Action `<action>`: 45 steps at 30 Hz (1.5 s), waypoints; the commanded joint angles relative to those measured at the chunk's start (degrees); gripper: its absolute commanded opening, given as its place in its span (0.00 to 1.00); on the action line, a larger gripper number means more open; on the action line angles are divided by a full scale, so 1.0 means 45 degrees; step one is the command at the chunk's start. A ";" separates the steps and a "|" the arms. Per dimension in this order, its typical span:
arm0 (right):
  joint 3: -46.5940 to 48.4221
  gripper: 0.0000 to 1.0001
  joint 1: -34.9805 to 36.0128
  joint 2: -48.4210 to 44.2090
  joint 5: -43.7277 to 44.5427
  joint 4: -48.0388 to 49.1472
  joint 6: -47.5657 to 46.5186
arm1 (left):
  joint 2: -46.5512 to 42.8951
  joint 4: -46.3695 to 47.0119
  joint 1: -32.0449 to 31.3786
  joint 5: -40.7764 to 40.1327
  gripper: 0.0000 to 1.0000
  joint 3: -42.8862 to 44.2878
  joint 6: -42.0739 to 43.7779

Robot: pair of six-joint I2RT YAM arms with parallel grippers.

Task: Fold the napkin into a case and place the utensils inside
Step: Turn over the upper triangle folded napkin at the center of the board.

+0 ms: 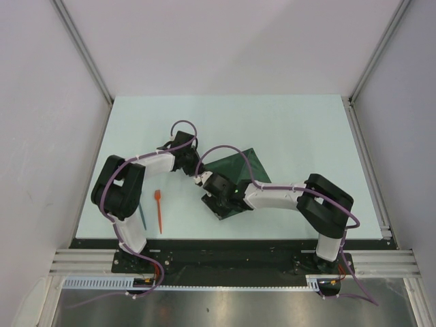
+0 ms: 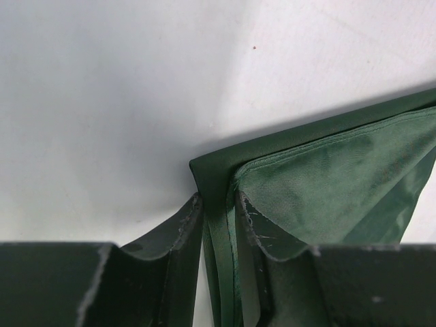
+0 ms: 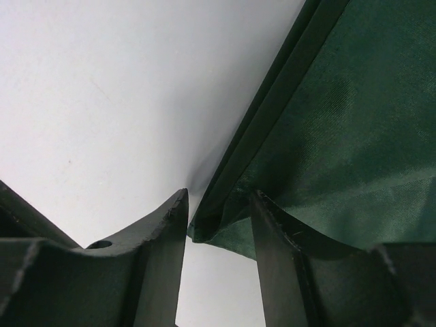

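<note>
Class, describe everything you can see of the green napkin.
The napkin is plain dark green cloth, slightly shiny, with a stitched hem. It is folded into layers and sits near the middle of the table. The left gripper's fingers stand slightly apart over one folded corner. The right gripper straddles another corner, its fingers apart.

Seen from above, the left arm (image 1: 139,167) rises from its base, folds at the elbow and runs toward 2 o'clock. Its wrist then bends back so the left hand (image 1: 193,176) points toward 4 o'clock. Its fingers (image 2: 178,231) are slightly apart, on either side of a fold of the napkin (image 1: 242,163).

The right arm (image 1: 279,195) bends at the elbow and stretches toward 9 o'clock, with the right hand (image 1: 216,203) tipped down. Its fingers (image 3: 272,231) stand wider apart around the cloth's corner; a firm grip cannot be made out.
</note>
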 commanded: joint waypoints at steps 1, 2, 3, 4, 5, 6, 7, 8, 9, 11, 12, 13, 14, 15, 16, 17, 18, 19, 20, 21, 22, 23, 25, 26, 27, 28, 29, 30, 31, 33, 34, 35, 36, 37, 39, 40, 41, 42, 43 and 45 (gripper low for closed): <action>-0.0479 0.45 0.0177 0.0622 0.0913 -0.0458 -0.0030 | 0.0110 -0.0462 -0.0019 -0.0402 0.33 -0.0265 0.0430; -0.0576 0.45 0.0236 0.0797 0.1495 -0.0574 -0.0029 | -0.0007 -0.0442 0.0000 -0.0402 0.35 -0.0304 0.0431; -0.0597 0.43 0.0391 0.0934 0.1714 -0.0633 -0.0068 | -0.0066 -0.0423 0.0000 -0.0402 0.36 -0.0324 0.0431; -0.0597 0.42 0.0451 0.1032 0.2025 -0.0731 0.0028 | -0.0086 -0.0461 0.0020 -0.0402 0.37 -0.0324 0.0469; -0.0577 0.39 0.0529 0.1226 0.2667 -0.0925 0.0087 | -0.0105 -0.0500 0.0039 -0.0402 0.39 -0.0305 0.0450; -0.0597 0.34 0.0626 0.1267 0.2828 -0.0966 0.0088 | -0.0183 -0.0520 0.0059 -0.0325 0.40 -0.0305 0.0469; -0.0616 0.31 0.0666 0.1306 0.3003 -0.1043 0.0126 | -0.0222 -0.0520 0.0098 -0.0266 0.42 -0.0305 0.0470; -0.0597 0.29 0.0705 0.1403 0.3372 -0.1122 0.0146 | -0.0281 -0.0578 0.0098 -0.0226 0.45 -0.0305 0.0470; -0.0577 0.26 0.0725 0.1443 0.3511 -0.1200 0.0127 | -0.0378 -0.0637 0.0117 -0.0168 0.47 -0.0324 0.0450; -0.0519 0.21 0.0803 0.1521 0.4056 -0.1336 0.0166 | -0.0535 -0.0618 0.0195 -0.0051 0.54 -0.0441 0.0411; -0.0441 0.17 0.0842 0.1579 0.4156 -0.1337 0.0166 | -0.0632 -0.0541 0.0234 0.0220 0.54 -0.0519 0.0392; -0.0383 0.15 0.0842 0.1599 0.4215 -0.1337 0.0166 | -0.0788 -0.0482 0.0312 0.0339 0.57 -0.0674 0.0334; -0.0324 0.12 0.0842 0.1599 0.4255 -0.1357 0.0147 | -0.0867 -0.0443 0.0352 0.0476 0.58 -0.0753 0.0333; -0.0265 0.08 0.0842 0.1483 0.4255 -0.1337 0.0166 | -0.0964 -0.0384 0.0391 0.0632 0.60 -0.0812 0.0314; -0.0168 0.05 0.0823 0.1385 0.4197 -0.1299 0.0205 | -0.1062 -0.0364 0.0468 0.0923 0.62 -0.0948 0.0313; -0.0128 0.02 0.0803 0.1249 0.3984 -0.1182 0.0224 | -0.1101 -0.0364 0.0508 0.1081 0.63 -0.0988 0.0333; -0.0089 0.00 0.0803 0.1112 0.3788 -0.1123 0.0224 | -0.1140 -0.0345 0.0528 0.1218 0.63 -0.1046 0.0275; -0.0012 0.00 0.0803 0.0821 0.3593 -0.1064 0.0186 | -0.1199 -0.0248 0.0586 0.1587 0.63 -0.1182 0.0178; 0.0047 0.00 0.0687 0.0663 0.3243 -0.0986 0.0243 | -0.1257 -0.0189 0.0586 0.1687 0.63 -0.1222 0.0157; 0.0067 0.00 0.0570 0.0488 0.3007 -0.0947 0.0341 | -0.1258 -0.0169 0.0586 0.1765 0.63 -0.1242 0.0119; -0.0049 0.00 0.0453 -0.0017 0.2715 -0.0850 0.0361 | -0.1277 -0.0188 0.0586 0.1824 0.63 -0.1223 0.0099; -0.0127 0.00 0.0258 -0.0312 0.2248 -0.0617 0.0381 | -0.1239 -0.0150 0.0606 0.1863 0.63 -0.1223 0.0079; -0.0283 0.00 0.0003 -0.1015 0.1855 -0.0420 0.0420 | -0.1200 -0.0130 0.0645 0.1922 0.63 -0.1223 0.0021; -0.0362 0.00 -0.0172 -0.1521 0.1273 -0.0361 0.0439 | -0.1180 -0.0014 0.0645 0.2116 0.63 -0.1242 -0.0018; -0.0382 0.00 -0.0464 -0.1700 0.1035 -0.0361 0.0459 | -0.1064 0.0046 0.0664 0.2214 0.63 -0.1261 -0.0057; -0.0401 0.00 -0.0602 -0.1837 0.0839 -0.0361 0.0420 | -0.1024 0.0143 0.0684 0.2331 0.64 -0.1320 -0.0212; -0.0401 0.00 -0.0719 -0.1993 0.0315 -0.0380 0.0381 | -0.0966 0.0376 0.0703 0.2565 0.64 -0.1340 -0.0291; -0.0459 0.00 -0.0952 -0.2033 0.0136 -0.0361 0.0361 | -0.0849 0.0455 0.0704 0.2683 0.65 -0.1359 -0.0350; -0.0518 0.00 -0.1071 -0.2092 -0.0369 -0.0245 0.0361 | -0.0790 0.0572 0.0684 0.2839 0.66 -0.1359 -0.0505; -0.0752 0.00 -0.1383 -0.2190 -0.0744 -0.0127 0.0381 | -0.0576 0.0905 0.0684 0.3364 0.67 -0.1340 -0.0662; -0.0792 0.00 -0.1423 -0.2209 -0.0745 -0.0068 0.0419 | -0.0497 0.0925 0.0684 0.3387 0.67 -0.1262 -0.0702; -0.0831 0.00 -0.1443 -0.2229 -0.1074 -0.0087 0.0362 | -0.0477 0.1002 0.0684 0.3484 0.67 -0.1242 -0.0741; -0.0889 0.00 -0.1462 -0.2287 -0.1058 -0.0068 0.0381 | -0.0496 0.1061 0.0684 0.3485 0.67 -0.1261 -0.0780; -0.0928 0.00 -0.1521 -0.2307 -0.1115 0.0029 0.0381 | -0.0535 0.1100 0.0684 0.3504 0.67 -0.1281 -0.0819; -0.0968 0.00 -0.1560 -0.2307 -0.1233 0.0069 0.0361 | -0.0535 0.1159 0.0684 0.3524 0.67 -0.1262 -0.0800; -0.0968 0.00 -0.1580 -0.2288 -0.1253 0.0069 0.0361 | -0.0593 0.1159 0.0684 0.3505 0.67 -0.1281 -0.0839; -0.0987 0.00 -0.1580 -0.2268 -0.1272 0.0069 0.0361 | -0.0633 0.1179 0.0684 0.3446 0.67 -0.1281 -0.0839; -0.0987 0.00 -0.1580 -0.2326 -0.1292 0.0069 0.0361 | -0.0652 0.1179 0.0684 0.3388 0.67 -0.1301 -0.0897; -0.1007 0.00 -0.1580 -0.2346 -0.1272 0.0108 0.0361 | -0.0594 0.1121 0.0684 0.3291 0.67 -0.1185 -0.0898; -0.1007 0.00 -0.1580 -0.2404 -0.1233 0.0128 0.0381 | -0.0244 0.0789 0.0684 0.3289 0.67 -0.0970 -0.0781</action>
